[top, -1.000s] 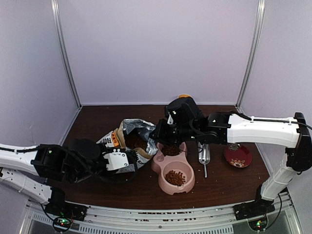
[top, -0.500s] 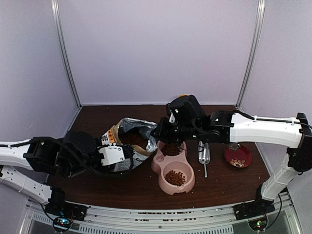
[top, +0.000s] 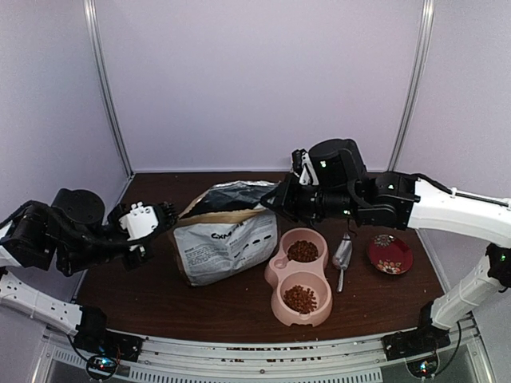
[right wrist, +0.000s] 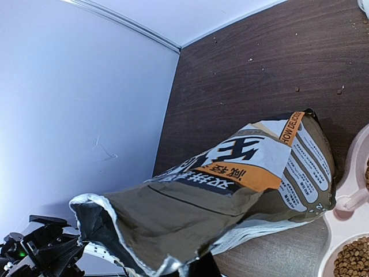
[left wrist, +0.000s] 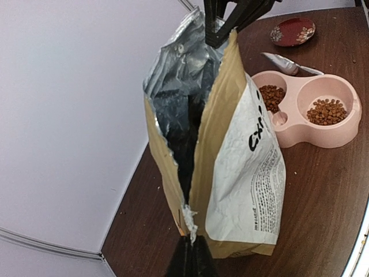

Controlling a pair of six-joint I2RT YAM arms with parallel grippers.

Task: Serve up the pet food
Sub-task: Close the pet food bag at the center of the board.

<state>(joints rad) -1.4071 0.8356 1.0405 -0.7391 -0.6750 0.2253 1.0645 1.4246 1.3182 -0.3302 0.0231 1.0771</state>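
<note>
Many small reddish-brown kibble pellets [top: 301, 298]

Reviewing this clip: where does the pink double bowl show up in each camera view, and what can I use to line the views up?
Top external: the pink double bowl sits right of centre, low in the picture.
Left wrist: right side, upper half.
Right wrist: only part shows, cut off by the lower right edge.
Shared landmark: the paper bag, right next to the bowl in all three.
</note>
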